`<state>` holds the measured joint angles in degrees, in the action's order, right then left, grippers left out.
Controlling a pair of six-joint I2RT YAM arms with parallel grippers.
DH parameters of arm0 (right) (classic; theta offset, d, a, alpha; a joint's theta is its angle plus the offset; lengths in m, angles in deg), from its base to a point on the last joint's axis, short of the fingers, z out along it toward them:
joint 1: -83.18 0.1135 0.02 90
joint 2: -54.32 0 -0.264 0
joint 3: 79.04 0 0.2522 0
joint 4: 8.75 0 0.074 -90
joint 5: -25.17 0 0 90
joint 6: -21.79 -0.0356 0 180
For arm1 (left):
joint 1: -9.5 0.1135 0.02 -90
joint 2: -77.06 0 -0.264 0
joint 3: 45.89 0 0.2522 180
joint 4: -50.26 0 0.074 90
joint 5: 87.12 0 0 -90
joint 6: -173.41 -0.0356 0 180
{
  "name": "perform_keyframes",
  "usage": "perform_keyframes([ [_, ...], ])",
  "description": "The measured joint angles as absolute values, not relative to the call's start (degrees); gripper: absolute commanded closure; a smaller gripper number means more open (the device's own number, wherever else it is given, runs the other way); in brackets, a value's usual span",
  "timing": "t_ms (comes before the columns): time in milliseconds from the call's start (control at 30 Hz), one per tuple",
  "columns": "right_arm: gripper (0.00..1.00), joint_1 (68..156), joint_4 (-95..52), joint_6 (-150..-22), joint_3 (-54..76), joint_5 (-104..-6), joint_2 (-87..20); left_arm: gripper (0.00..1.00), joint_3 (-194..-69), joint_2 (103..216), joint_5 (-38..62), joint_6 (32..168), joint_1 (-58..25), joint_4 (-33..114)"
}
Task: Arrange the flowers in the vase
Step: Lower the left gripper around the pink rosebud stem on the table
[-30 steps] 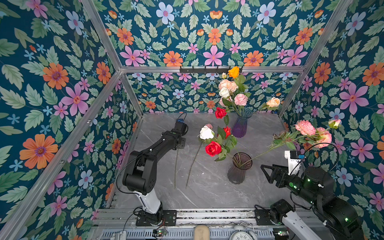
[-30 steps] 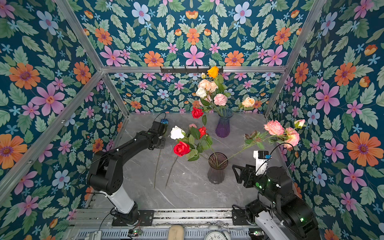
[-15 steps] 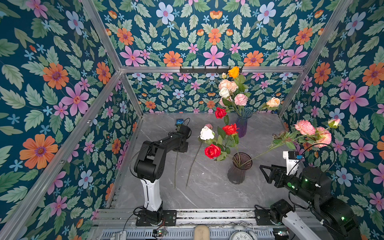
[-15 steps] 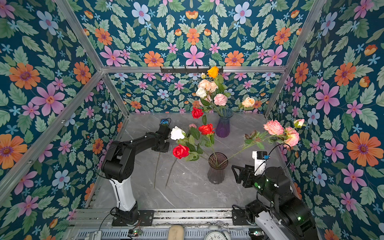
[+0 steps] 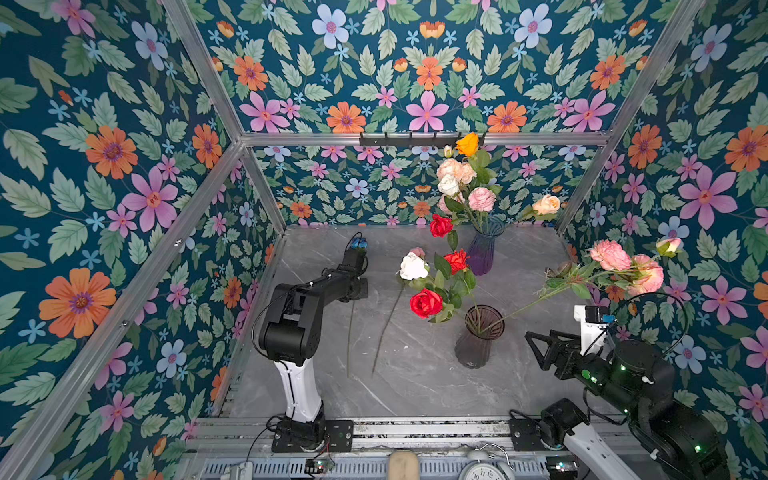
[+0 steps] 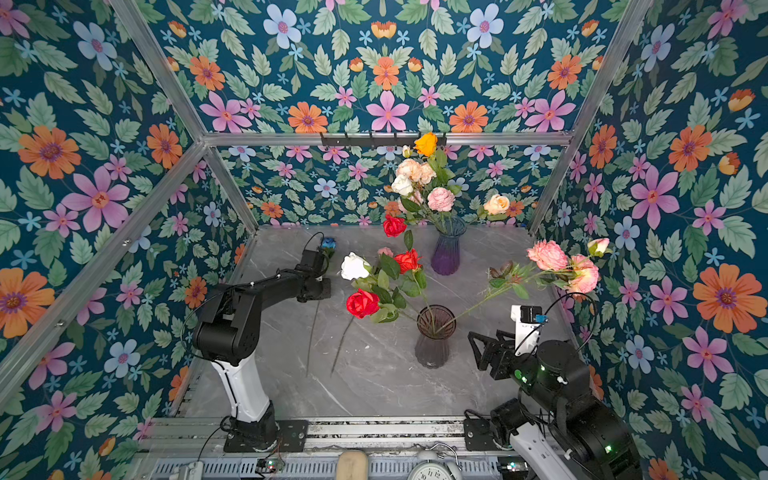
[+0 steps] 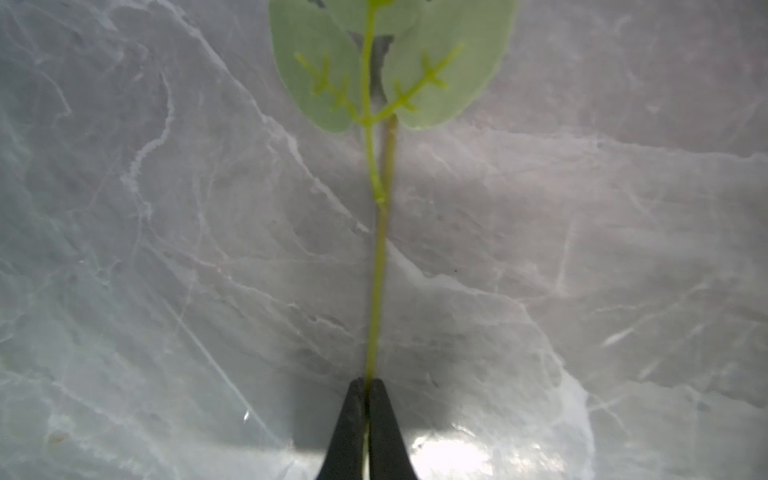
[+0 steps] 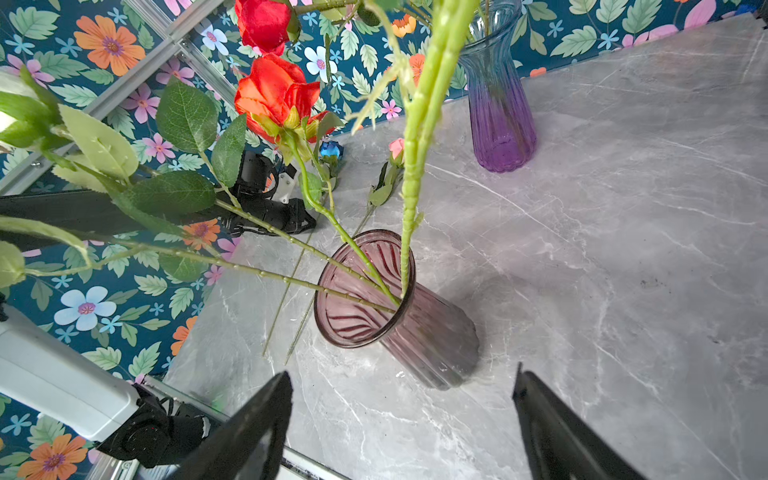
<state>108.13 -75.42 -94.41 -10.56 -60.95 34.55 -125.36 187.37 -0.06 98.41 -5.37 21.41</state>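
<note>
In both top views the left gripper (image 5: 356, 291), left of centre, is down on the stem (image 5: 350, 332) of the blue flower (image 5: 358, 243) lying on the table (image 5: 415, 386). The right gripper (image 5: 539, 338), lower right, is near the smoky vase (image 5: 478, 338) holding flowers (image 5: 426, 302). In the left wrist view, the fingertips (image 7: 353, 415) at bottom centre are pinched on the stem. In the right wrist view, the jaws are wide apart and empty at the bottom edge, with the vase at centre.

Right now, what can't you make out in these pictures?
Left wrist view: the gripped stem loses its bloom past the frame edge; leaves blurred.
Both top views: the left gripper hidden under its own arm.
Blue flower, in a top view: partly hidden behind that arm.
</note>
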Motion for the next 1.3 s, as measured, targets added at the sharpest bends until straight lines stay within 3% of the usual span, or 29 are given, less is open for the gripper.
perform_keyframes([
  [233, 0.15, 108.1, -75.4, -94.4, -10.6, -60.9, 34.5, 1.0, -122.4, 181.4, 3.8, 98.4, -5.3, 20.3],
  [500, 0.16, 108.1, -74.9, -94.5, -10.6, -59.8, 32.7, 1.0, -122.0, 153.5, 9.2, 98.7, -7.5, 21.7],
  [567, 0.22, 108.1, -73.6, -94.3, -11.0, -56.5, 31.6, 1.0, -122.4, 148.5, 10.6, 99.8, -7.5, 23.0],
  [700, 0.12, 108.1, -67.7, -94.5, -14.0, -44.7, 29.5, 1.0, -120.5, 142.0, 14.1, 101.7, -7.5, 24.1],
  [767, 0.08, 108.1, -65.5, -95.3, -15.1, -40.8, 31.2, 0.85, -117.2, 138.3, 15.3, 103.2, -7.5, 24.6],
  [833, 0.07, 108.1, -64.2, -95.2, -15.1, -38.7, 33.6, 0.56, -113.1, 135.0, 16.2, 104.7, -7.6, 26.0],
  [867, 0.07, 108.1, -63.9, -95.0, -14.7, -37.8, 34.1, 0.48, -111.6, 134.2, 16.4, 106.0, -7.6, 26.5],
  [1167, 0.07, 108.1, -65.2, -93.1, -13.8, -38.3, 31.8, 0.19, -104.3, 139.7, 17.1, 115.2, -8.4, 24.5],
  [1300, 0.07, 108.1, -65.5, -93.2, -14.3, -38.8, 31.5, 0.22, -104.2, 144.5, 16.3, 115.5, -13.6, 23.1],
])
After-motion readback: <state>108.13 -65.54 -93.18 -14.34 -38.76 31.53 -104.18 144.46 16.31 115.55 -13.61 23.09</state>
